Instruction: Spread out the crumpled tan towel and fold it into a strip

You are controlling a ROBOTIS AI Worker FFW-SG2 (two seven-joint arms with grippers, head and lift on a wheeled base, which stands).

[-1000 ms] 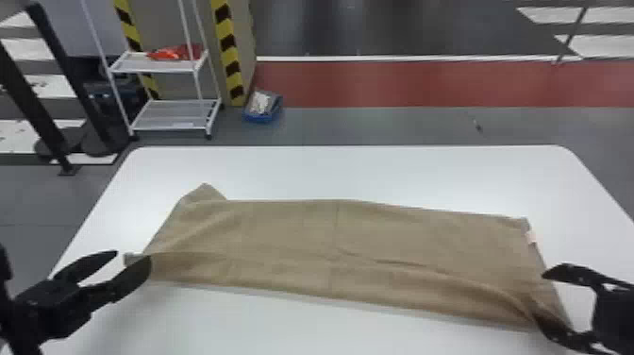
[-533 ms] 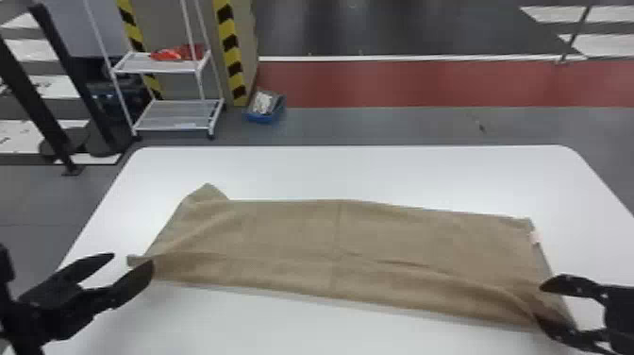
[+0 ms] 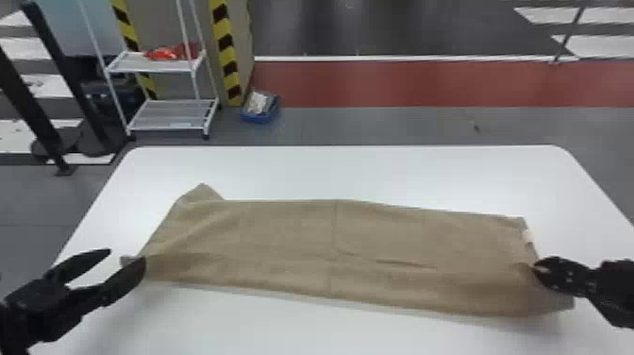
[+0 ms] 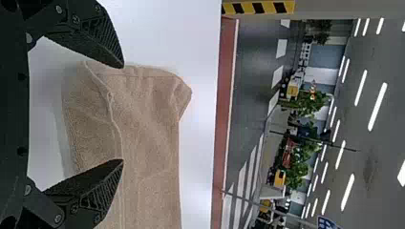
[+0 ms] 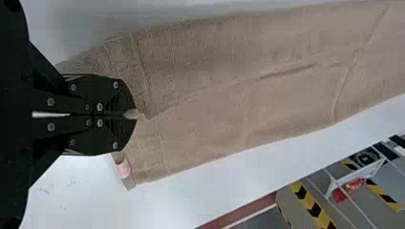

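Note:
In the head view my left gripper [image 3: 127,257] stands open at the towel's left end, and my right gripper [image 3: 538,266] is shut on the right end. The tan towel [image 3: 302,236] lies as a long band across the table, its far left corner poking outward and its near edge turned over. From the left wrist view, the left gripper [image 4: 123,113] has its fingers apart over the towel [image 4: 148,124]. In the right wrist view, a small pinch of towel [image 5: 229,105] is held between the tips of the right gripper [image 5: 133,114].
The white table [image 3: 358,170] extends beyond the towel on its far and near sides. Past the table's far edge stand a white wire shelf [image 3: 174,113] and a blue bin [image 3: 260,107] on the floor.
My right gripper has gone from open to shut, taking hold of the towel's right end, where the cloth is a little raised. The left gripper has barely moved.

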